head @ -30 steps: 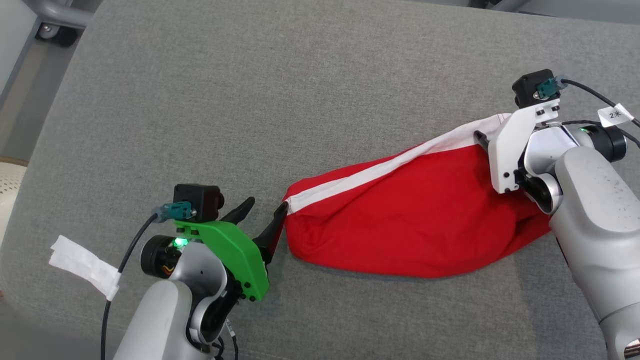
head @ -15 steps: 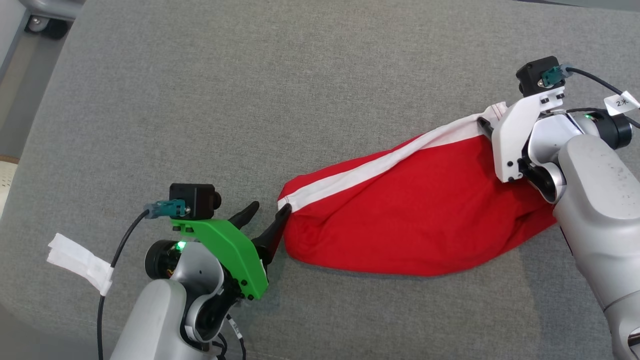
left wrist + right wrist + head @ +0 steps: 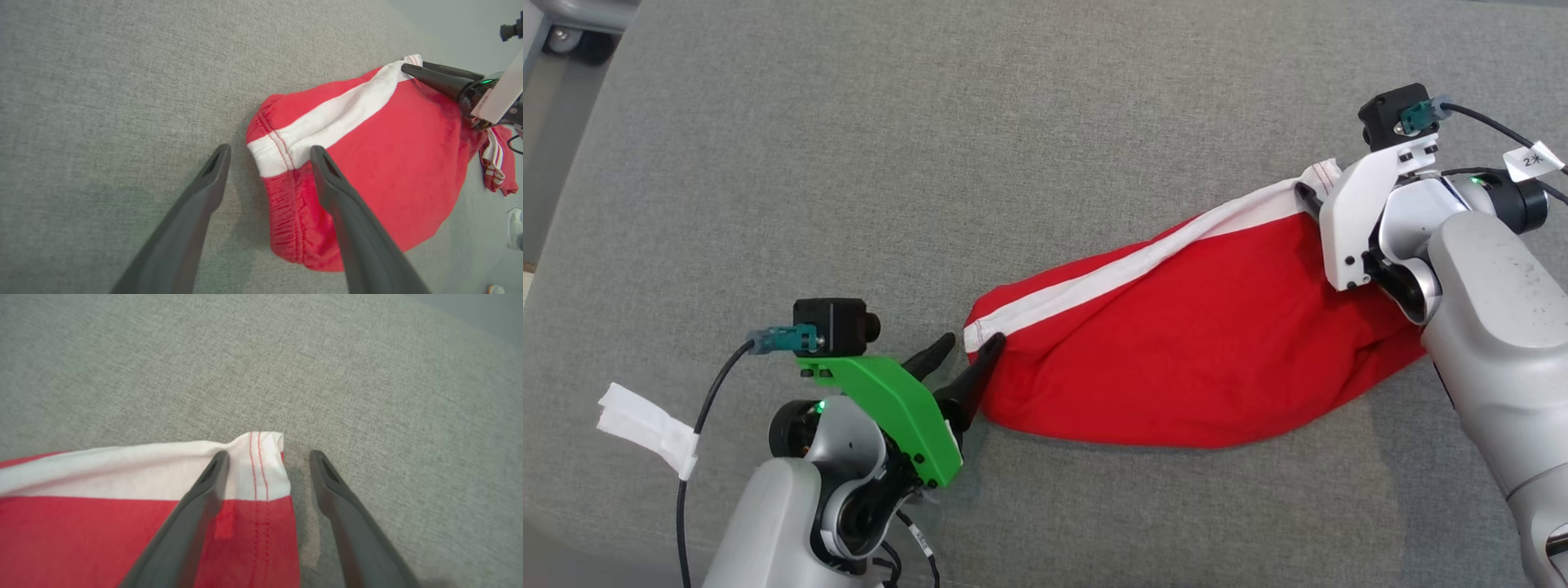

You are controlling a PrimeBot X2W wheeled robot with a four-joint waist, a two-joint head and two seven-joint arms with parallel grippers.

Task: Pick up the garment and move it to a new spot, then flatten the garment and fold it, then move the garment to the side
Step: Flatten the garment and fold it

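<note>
A red garment (image 3: 1192,343) with a white stripe lies bunched on the grey cloth-covered surface (image 3: 890,163), stretching from the lower middle up to the right. My left gripper (image 3: 972,341) is open at its lower-left corner. In the left wrist view the left gripper (image 3: 269,150) straddles the white hem of the garment (image 3: 388,163), one finger on the cloth. My right gripper (image 3: 269,455) is open too, astride the garment's (image 3: 102,539) upper-right white corner. In the head view the right gripper (image 3: 1305,196) is mostly hidden under its white mount.
The surface's left edge drops to the floor, where a castor (image 3: 572,41) stands at the top left. A white tape tag (image 3: 645,429) hangs on my left arm's cable. A striped red-and-white fold (image 3: 496,163) lies behind the right gripper.
The head camera has shifted a little. My left gripper has edged forward so the garment's corner now lies between its fingers. Both grippers stayed open; the garment kept its place.
</note>
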